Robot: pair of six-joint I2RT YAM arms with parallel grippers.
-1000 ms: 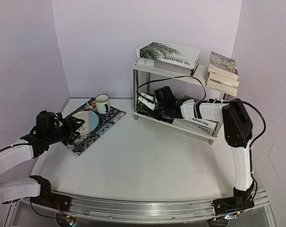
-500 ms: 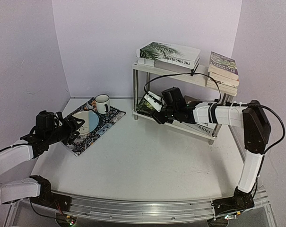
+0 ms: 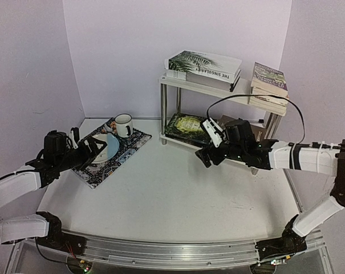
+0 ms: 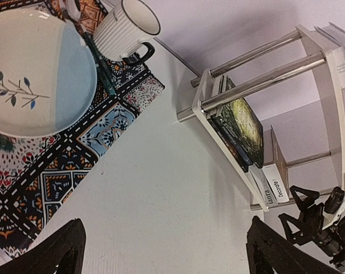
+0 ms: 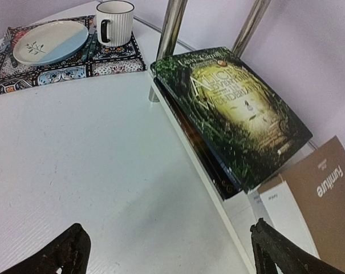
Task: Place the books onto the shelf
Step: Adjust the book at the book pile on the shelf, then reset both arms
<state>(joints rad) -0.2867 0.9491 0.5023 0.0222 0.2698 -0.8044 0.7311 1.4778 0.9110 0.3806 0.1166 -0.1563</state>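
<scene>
The shelf [image 3: 218,85] stands at the back right. On its upper board lie a palm-leaf book on a stack [image 3: 203,64] and a second stack of books [image 3: 269,84]. The lower board [image 5: 215,197] carries a dark green book [image 5: 235,105] on top of darker ones, with a brown book [image 5: 320,197] and white books [image 4: 273,191] beside it. My right gripper [image 3: 208,145] hangs open and empty just in front of the lower board, over bare table [image 5: 169,258]. My left gripper [image 3: 86,145] is open and empty at the placemat's near edge [image 4: 163,258].
A patterned placemat [image 3: 112,151] at the back left holds a white and blue plate [image 4: 35,68] and a ribbed white mug [image 3: 124,124]. Purple walls close the table in on three sides. The shelf's metal legs [image 5: 172,23] stand at the corners of the boards.
My right gripper has drawn back out of the lower tier toward the front right, leaving the dark green book there, and its jaws have widened. The left gripper's jaws have spread too.
</scene>
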